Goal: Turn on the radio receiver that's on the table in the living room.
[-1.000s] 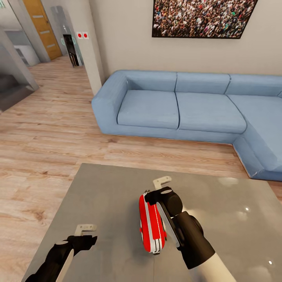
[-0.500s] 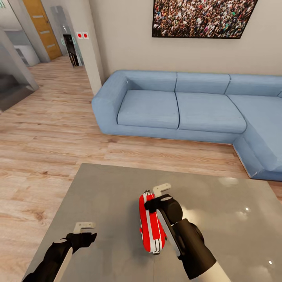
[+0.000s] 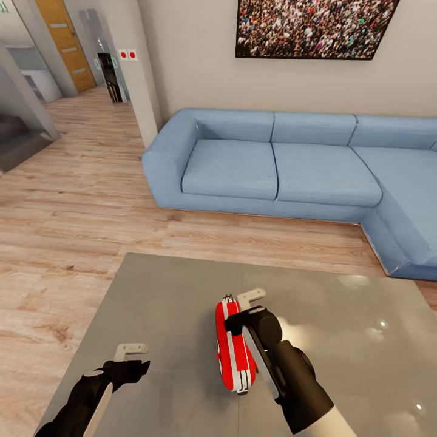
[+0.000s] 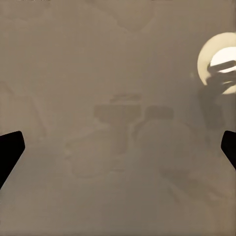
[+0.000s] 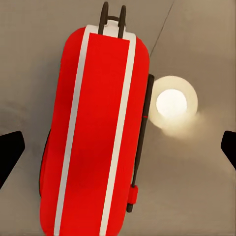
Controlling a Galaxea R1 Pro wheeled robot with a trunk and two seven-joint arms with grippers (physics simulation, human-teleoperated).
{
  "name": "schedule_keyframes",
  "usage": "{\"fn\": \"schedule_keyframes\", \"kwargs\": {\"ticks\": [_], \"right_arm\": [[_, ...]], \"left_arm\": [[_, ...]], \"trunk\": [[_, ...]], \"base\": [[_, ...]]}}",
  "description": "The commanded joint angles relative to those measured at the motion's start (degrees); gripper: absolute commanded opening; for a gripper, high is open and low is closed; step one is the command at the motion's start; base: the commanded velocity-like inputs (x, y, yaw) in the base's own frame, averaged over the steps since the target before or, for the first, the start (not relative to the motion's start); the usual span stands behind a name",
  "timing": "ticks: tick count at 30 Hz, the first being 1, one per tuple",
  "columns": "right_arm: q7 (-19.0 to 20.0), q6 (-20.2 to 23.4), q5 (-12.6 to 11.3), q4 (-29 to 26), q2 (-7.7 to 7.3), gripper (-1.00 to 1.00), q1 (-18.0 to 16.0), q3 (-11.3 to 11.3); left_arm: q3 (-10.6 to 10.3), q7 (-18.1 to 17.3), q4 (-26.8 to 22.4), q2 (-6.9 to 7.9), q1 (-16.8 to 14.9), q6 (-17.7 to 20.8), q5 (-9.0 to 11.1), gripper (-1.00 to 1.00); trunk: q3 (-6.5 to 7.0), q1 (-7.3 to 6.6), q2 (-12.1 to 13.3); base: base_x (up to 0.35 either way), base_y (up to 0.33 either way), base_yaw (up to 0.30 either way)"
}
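Observation:
The red radio receiver (image 3: 233, 358) with white stripes stands on the glossy grey table (image 3: 170, 303), its thin handle (image 5: 112, 17) pointing toward the sofa. My right gripper (image 3: 244, 308) hangs just above the radio's far end, open, with the radio's striped top (image 5: 93, 142) between and below its two dark fingertips (image 5: 10, 155). Whether it touches the radio I cannot tell. My left gripper (image 3: 130, 358) hovers open over the table's left part, with bare tabletop (image 4: 118, 73) under it.
A blue L-shaped sofa (image 3: 273, 164) stands beyond the table and wraps round on the right. A crowd picture (image 3: 312, 27) hangs above it. Wood floor (image 3: 67, 230) lies to the left, toward a hallway. A lamp's reflection (image 5: 172, 105) glows on the tabletop beside the radio.
My right gripper has drawn back a little toward me and lower over the radio's far end. The left gripper shifted slightly left and away from me, then stayed put. The radio has not moved.

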Motion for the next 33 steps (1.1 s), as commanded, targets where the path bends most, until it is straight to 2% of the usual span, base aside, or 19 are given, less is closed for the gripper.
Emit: {"fn": "schedule_keyframes", "kwargs": {"ticks": [1,5,12,14,17,20,24,33], "right_arm": [[-0.1,0.0,-0.1,0.1,0.00,1.00,0.0,-0.2],[-0.1,0.0,-0.4,0.3,0.00,1.00,0.0,-1.2],[-0.1,0.0,-0.8,0.2,0.00,1.00,0.0,-1.4],[-0.1,0.0,-1.7,0.3,0.00,1.00,0.0,-1.5],[-0.2,0.0,-5.1,0.4,0.00,1.00,0.0,-1.5],[-0.3,0.0,-6.8,3.5,0.00,1.00,0.0,-1.4],[-0.4,-2.9,-7.1,9.5,0.00,1.00,0.0,-1.1],[-0.9,-4.3,-7.2,11.1,0.00,1.00,0.0,-1.1]], "left_arm": [[0.0,0.0,0.0,0.00,0.0,0.0,0.0,1.00],[0.0,0.0,0.0,-0.06,0.0,0.0,0.0,1.00],[0.0,0.0,0.0,-0.08,0.0,0.0,0.0,1.00],[0.0,0.0,0.0,-0.08,0.0,0.0,0.0,1.00],[0.0,0.0,-0.1,-0.09,0.0,0.0,0.0,1.00],[0.0,0.0,-0.1,-0.09,0.0,0.0,0.0,1.00],[0.0,0.0,-0.1,-0.09,0.0,0.0,0.0,1.00],[0.0,0.0,0.0,-0.09,0.0,0.0,0.0,1.00]], "trunk": [[0.00,0.00,0.0],[0.00,0.00,0.0],[0.00,0.00,0.0],[0.00,0.00,0.0],[0.00,0.00,0.0],[0.00,0.00,0.0],[0.00,0.00,0.0],[0.00,0.00,0.0]], "base": [[0.000,0.000,0.000],[0.000,0.000,0.000],[0.000,0.000,0.000],[0.000,0.000,0.000],[0.000,0.000,0.000],[0.000,0.000,0.000],[0.000,0.000,0.000],[0.000,0.000,0.000]]}}
